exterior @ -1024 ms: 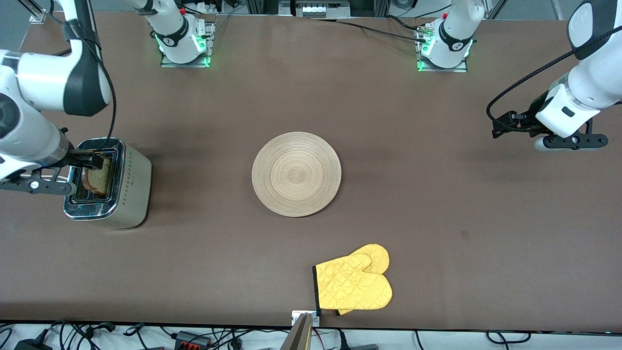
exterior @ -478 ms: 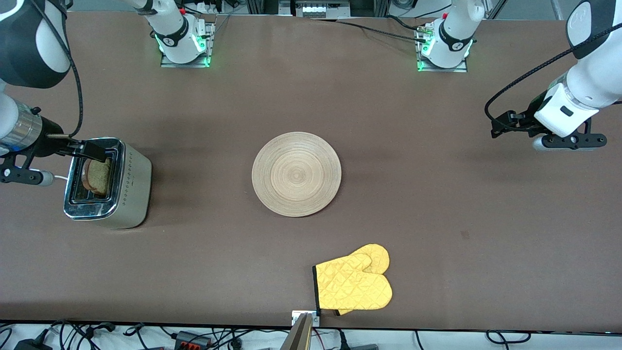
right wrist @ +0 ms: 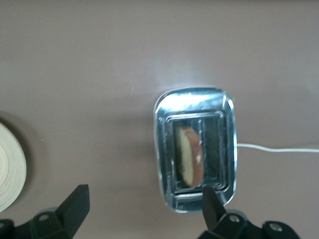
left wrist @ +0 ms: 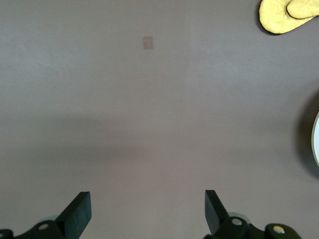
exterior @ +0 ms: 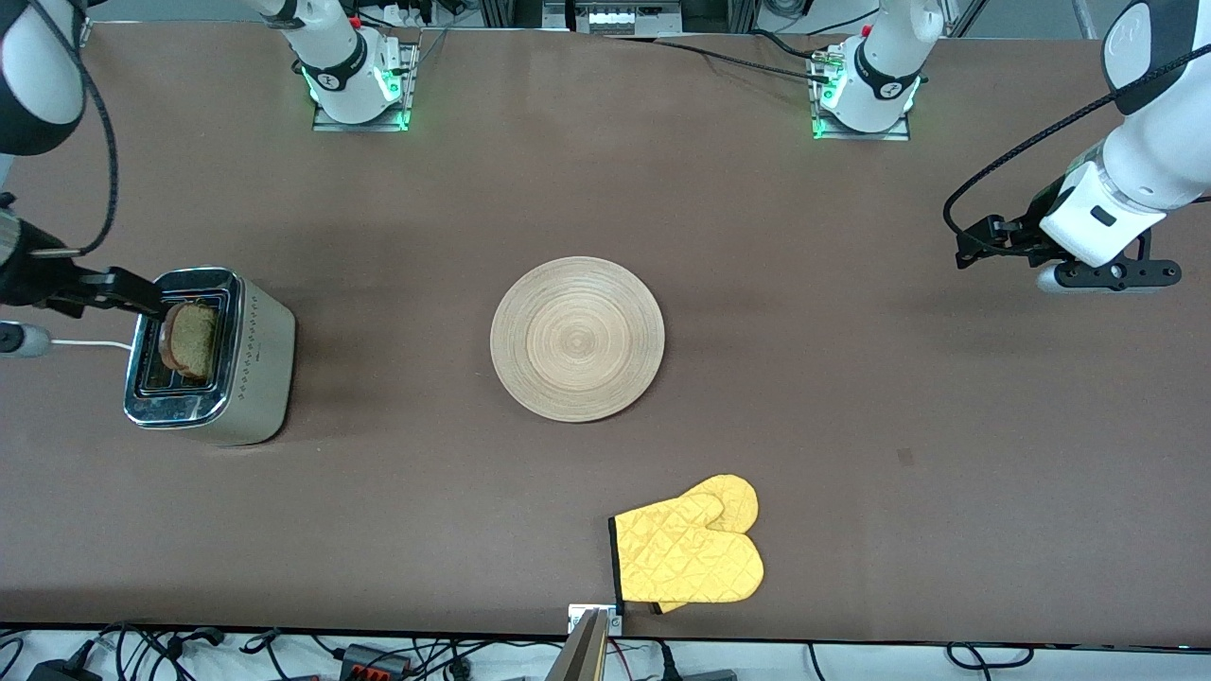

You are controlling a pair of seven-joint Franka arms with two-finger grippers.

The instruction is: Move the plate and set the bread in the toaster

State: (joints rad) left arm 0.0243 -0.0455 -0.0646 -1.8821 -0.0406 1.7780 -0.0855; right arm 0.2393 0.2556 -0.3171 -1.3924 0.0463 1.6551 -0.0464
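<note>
Now I judge the task near done: the brown-crusted bread slice (exterior: 192, 339) stands in a slot of the boxy chrome-topped toaster (exterior: 210, 356) at the right arm's end. My right gripper (right wrist: 142, 206) hangs wide open above it; the left gripper (left wrist: 144, 211), also wide, waits over bare table. The round light-wood plate (exterior: 577, 339) lies mid-table. Next I would draw the right arm back, away from the toaster.

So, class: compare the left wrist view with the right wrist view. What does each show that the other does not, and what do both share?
Only the left wrist view shows the yellow oven mitt and a small patch on the table. Only the right wrist view shows the toaster with the bread in a slot, and its white cord. Both share the brown table, the plate's edge and an open pincer: left pincer, right pincer.
</note>
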